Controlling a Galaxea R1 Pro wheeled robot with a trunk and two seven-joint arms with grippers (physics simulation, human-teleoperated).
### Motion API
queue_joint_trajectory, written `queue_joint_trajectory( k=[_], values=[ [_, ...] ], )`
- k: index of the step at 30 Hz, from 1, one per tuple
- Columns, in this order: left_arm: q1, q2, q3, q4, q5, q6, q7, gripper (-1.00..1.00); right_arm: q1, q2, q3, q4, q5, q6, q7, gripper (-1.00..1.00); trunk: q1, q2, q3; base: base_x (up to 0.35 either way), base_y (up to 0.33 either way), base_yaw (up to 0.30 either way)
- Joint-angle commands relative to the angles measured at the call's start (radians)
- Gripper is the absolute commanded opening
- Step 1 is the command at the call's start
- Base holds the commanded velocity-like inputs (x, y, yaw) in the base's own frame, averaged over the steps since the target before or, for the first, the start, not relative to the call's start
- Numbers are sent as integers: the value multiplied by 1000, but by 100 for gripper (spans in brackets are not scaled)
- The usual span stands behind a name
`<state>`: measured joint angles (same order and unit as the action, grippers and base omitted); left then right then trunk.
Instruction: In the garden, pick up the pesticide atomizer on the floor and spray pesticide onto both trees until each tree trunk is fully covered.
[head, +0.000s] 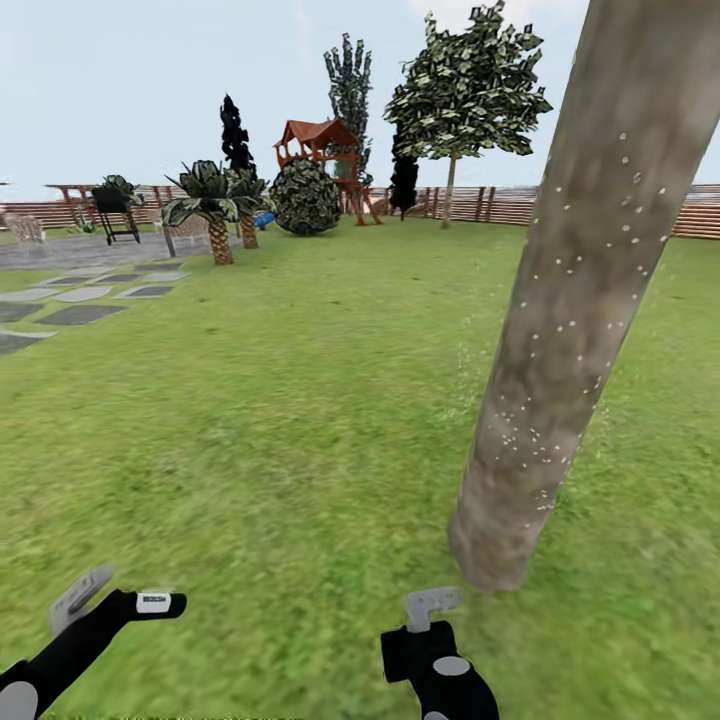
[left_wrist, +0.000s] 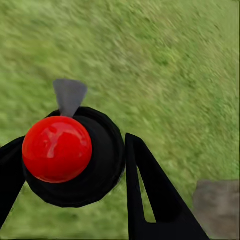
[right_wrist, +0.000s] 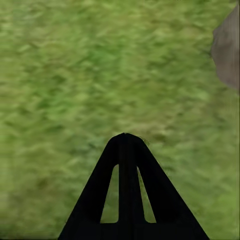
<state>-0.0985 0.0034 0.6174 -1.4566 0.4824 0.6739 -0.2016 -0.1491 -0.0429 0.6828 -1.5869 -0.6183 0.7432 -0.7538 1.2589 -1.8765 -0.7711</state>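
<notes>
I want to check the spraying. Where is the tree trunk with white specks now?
In the head view the tree trunk stands on the right, leaning up out of the grass just ahead of the right gripper.

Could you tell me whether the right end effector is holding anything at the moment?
No: in the right wrist view the right end effector has its fingers pressed together over bare grass.

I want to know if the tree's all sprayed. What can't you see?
Thick grey-brown tree trunk: far side hidden by itself, top cut by head view's edge.
Tiny white specks: too small to count, head view.
Dark spray bottle: body hidden under its red cap, left wrist view.
</notes>
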Motion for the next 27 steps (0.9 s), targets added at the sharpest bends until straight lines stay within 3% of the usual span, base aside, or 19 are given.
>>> queue_joint_trajectory(
  k=[1, 5, 8, 10, 11, 13, 16, 19, 21, 23, 27],
  values=[
    [-1, 0, 1, -1, 3, 7, 9, -100, -1, -2, 9, -1, -8, -2, -10, 100, 0, 0, -1, 0, 0, 187],
    [-1, 1, 0, -1, 2, 7, 25, -100, -1, -16, 23, -1, 16, -93, -10, 100, 0, 0, -1, 0, 0, 83],
    [-2, 5, -6, -1, -2, 8, 25, -100, -1, -20, 30, -1, 24, -119, -10, 100, 0, 0, -1, 0, 0, 18],
    [-2, 8, -26, -2, -7, 9, 22, -100, -1, -20, 32, 0, 27, -125, -13, 100, 0, 0, -1, 0, 0, 106],
    [-2, 10, -43, -2, -27, 9, 21, -100, -1, -20, 33, 0, 29, -126, -15, 100, 0, 0, 0, 0, 0, 195],
    [-3, 11, -86, -3, -123, 9, 14, -100, -1, -20, 37, 2, 33, -128, -17, 100, 0, 0, 0, 0, 0, 239],
    [-5, 13, -151, -6, -308, -5, -48, -100, -1, -18, 42, 21, 35, -135, -19, 100, 0, 0, 1, 0, 0, 270],
    [-3, 8, -242, -8, -490, -39, -120, -100, -1, -16, 82, 63, 37, -184, -19, 100, 0, 0, 2, 0, 0, 282],
    [-2, 6, -279, -7, -561, -53, -128, -100, -1, -15, 107, 72, 45, -198, -20, 100, 0, 0, 2, 0, 0, 285],
    [-1, 5, -302, -8, -609, -63, -128, -100, -1, -14, 123, 79, 82, -209, -20, 100, 0, 0, 2, 0, 0, 286],
    [1, 4, -316, -10, -635, -104, -91, -100, -1, -15, 131, 83, 144, -218, -21, 100, 0, 0, 2, 0, 0, 199]
  ],
)
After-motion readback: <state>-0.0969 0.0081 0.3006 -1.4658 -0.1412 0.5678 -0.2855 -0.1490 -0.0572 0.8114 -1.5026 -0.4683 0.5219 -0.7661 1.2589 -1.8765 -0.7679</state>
